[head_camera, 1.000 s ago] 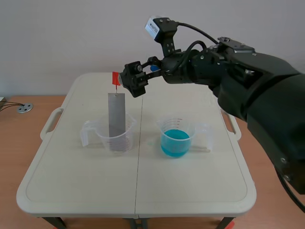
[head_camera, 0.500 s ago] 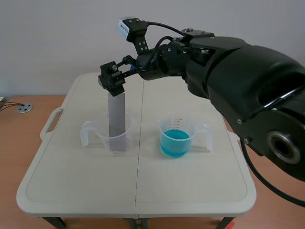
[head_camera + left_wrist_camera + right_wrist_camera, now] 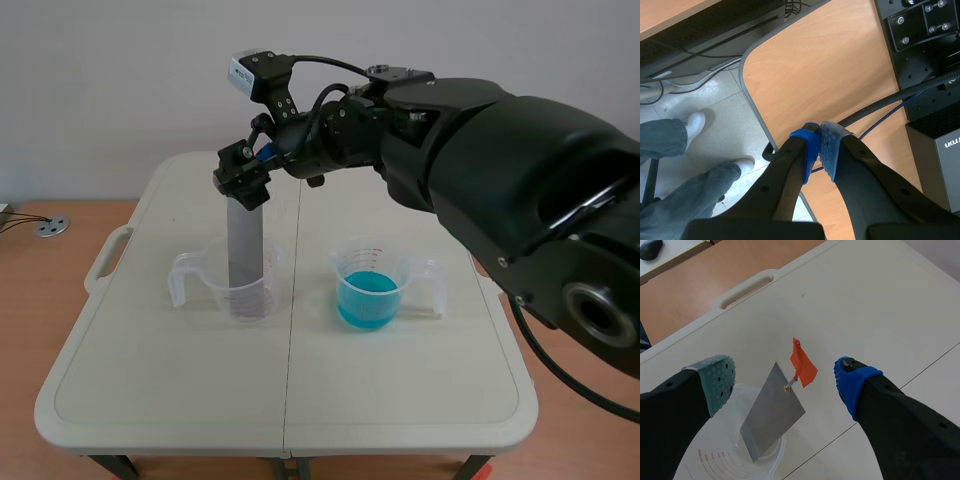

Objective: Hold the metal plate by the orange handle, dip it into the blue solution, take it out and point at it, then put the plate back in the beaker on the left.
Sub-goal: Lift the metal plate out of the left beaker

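Right gripper (image 3: 786,375) is wide open, one finger on each side of the orange handle (image 3: 803,365), not touching it. The plate (image 3: 771,424) stands in the left beaker (image 3: 204,290) on the table (image 3: 150,400), with the blue solution (image 3: 368,298) nearby. Left gripper (image 3: 819,150) is closed on nothing.

Right pincer (image 3: 785,382) agape, left pincer (image 3: 820,146) closed.
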Available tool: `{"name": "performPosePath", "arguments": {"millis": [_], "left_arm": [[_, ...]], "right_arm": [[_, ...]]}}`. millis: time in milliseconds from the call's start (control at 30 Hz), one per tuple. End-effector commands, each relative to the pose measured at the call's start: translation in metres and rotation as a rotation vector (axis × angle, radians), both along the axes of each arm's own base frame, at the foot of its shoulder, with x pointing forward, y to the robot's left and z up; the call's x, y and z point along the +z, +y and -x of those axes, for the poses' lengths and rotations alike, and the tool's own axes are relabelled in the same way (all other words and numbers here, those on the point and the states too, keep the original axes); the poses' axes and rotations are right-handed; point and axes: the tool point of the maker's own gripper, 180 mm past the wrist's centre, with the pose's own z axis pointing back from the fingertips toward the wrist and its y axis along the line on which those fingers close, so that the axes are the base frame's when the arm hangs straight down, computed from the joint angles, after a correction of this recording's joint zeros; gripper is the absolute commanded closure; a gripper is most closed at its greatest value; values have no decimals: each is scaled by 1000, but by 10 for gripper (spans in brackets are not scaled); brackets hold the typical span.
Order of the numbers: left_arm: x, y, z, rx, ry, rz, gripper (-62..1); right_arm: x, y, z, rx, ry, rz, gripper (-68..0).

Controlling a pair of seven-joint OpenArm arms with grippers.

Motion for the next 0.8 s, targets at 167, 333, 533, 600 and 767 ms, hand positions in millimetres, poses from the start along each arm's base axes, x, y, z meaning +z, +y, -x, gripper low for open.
{"name": "performPosePath", "arguments": {"millis": [167, 333, 533, 600, 767], "left_arm": [[1, -4, 2, 1, -2, 12, -15], [1, -4, 2, 1, -2, 12, -15], [1, -4, 2, 1, -2, 12, -14], [1, -4, 2, 1, -2, 12, -14], [1, -4, 2, 1, -3, 12, -15]], "right_arm": [[23, 5, -9, 5, -50, -31, -263], [24, 5, -9, 5, -53, -37, -167], [24, 5, -9, 4, -53, -36, -13], [24, 5, -9, 4, -53, -36, -13], [24, 5, -9, 6, -53, -37, -13]]}}
